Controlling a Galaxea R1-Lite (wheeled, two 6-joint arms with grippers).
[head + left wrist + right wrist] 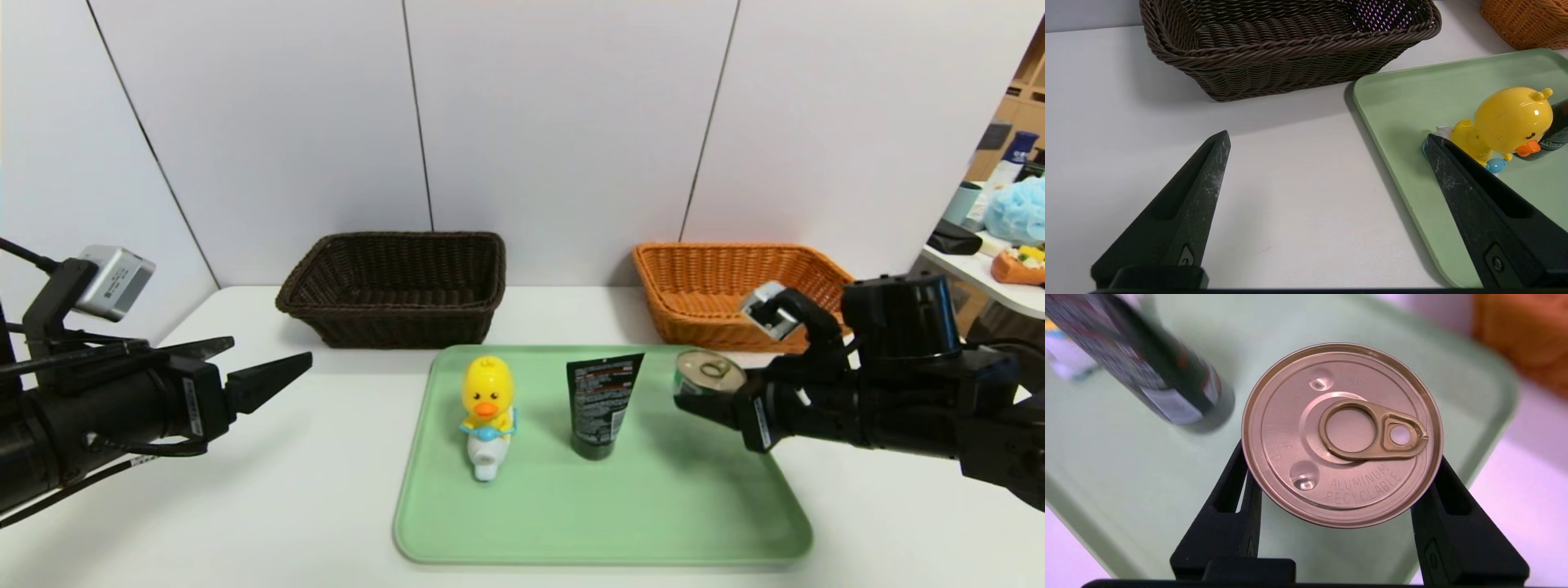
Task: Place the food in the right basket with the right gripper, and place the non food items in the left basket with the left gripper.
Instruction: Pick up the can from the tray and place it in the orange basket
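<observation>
Green tray (604, 523) on table; right gripper (709, 400) clamped around can (709, 371), likely basket-bound; left gripper (269, 359) wide, empty.

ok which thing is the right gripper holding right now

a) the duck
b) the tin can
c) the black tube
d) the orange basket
b, the tin can sits between the two fingers of the right gripper, while the duck and the black tube stand on the green tray.
</observation>
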